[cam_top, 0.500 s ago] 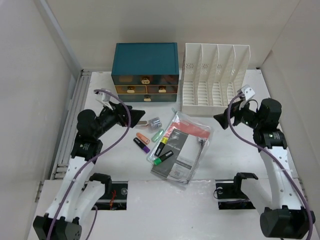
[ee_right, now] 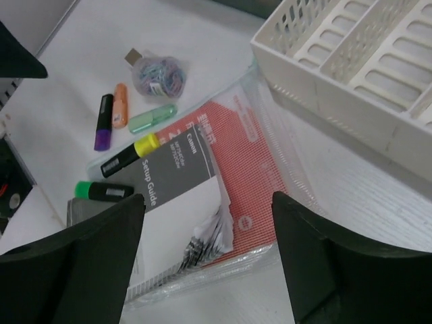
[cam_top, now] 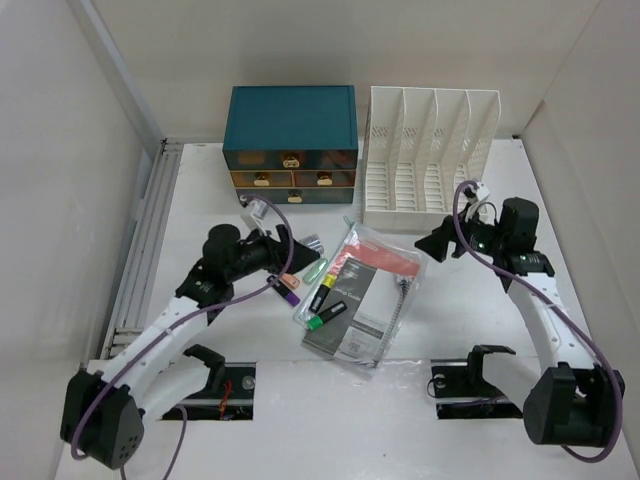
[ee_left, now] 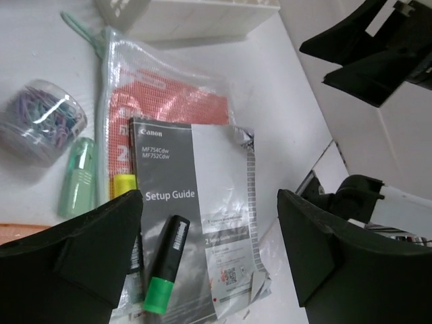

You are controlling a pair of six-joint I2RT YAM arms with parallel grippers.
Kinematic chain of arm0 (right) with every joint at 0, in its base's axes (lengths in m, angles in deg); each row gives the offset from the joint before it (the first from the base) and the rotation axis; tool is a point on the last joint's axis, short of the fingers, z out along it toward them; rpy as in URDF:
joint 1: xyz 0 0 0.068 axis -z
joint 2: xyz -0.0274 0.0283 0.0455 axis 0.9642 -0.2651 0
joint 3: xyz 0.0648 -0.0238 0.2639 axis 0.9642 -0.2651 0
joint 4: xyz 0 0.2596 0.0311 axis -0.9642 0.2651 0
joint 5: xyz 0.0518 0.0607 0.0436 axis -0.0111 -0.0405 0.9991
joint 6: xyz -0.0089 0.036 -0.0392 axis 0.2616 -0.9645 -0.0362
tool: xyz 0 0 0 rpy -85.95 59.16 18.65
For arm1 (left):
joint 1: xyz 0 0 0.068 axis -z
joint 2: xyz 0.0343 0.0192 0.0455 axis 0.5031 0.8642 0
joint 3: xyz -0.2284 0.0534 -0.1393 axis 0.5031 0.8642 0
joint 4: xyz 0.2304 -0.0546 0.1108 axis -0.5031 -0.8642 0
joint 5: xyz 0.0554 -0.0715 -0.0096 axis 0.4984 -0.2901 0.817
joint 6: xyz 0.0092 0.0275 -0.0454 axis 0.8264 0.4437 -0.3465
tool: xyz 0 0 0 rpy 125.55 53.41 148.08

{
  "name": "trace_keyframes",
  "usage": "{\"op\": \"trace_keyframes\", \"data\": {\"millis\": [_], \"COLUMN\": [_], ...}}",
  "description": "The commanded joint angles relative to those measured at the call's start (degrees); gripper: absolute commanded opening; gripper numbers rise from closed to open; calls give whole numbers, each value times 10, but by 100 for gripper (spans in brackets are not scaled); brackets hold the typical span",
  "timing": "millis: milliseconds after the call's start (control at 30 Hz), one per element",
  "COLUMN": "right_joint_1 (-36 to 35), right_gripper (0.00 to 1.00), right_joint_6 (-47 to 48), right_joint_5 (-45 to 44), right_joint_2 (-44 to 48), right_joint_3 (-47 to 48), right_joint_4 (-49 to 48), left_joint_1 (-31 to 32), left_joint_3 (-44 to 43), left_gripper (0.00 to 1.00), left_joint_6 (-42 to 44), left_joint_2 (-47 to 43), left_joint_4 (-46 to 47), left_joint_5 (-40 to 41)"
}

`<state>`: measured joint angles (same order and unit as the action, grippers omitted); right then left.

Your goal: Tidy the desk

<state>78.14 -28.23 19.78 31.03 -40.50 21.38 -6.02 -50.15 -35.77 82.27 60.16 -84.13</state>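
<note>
Open pincers over the table (cam_top: pixel 450 320)
The left pincer (cam_top: pixel 285 250) and right pincer (cam_top: pixel 437 243) gape empty above the table, flanking the clear pouch (cam_top: pixel 375 270) lying on it.

Bright, even overhead light washes the white bench (cam_top: pixel 440 300), leaving only soft, short shadows. In both wrist views the near fingers (ee_left: pixel 67 270) are dark, blurred shapes along the lower edge. The clear pouch (ee_left: pixel 155 67) carries a faint sheen.
</note>
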Motion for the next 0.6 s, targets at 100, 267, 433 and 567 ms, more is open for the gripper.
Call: {"op": "trace_keyframes", "data": {"millis": [100,267,433,567], "right_joint_1": [-21,-28,-55,-82], "right_gripper": [85,87,87,85], "right_joint_6": [-16,-11,-21,-27], "right_joint_5": [1,-18,-42,-52], "right_joint_2": [22,-1,-57,-123], "right_joint_3": [-41,-41,-41,-46], "right_joint_4": [-14,12,6,-19], "left_joint_1": [177,275,280,285], "left_joint_3": [-44,-71,-47,-52], "left_gripper": [78,78,66,62], "left_joint_6": [27,51,63,73], "left_joint_2": [98,167,190,234], "left_joint_4": [40,40,76,88], "left_joint_5": [209,311,339,347]}}
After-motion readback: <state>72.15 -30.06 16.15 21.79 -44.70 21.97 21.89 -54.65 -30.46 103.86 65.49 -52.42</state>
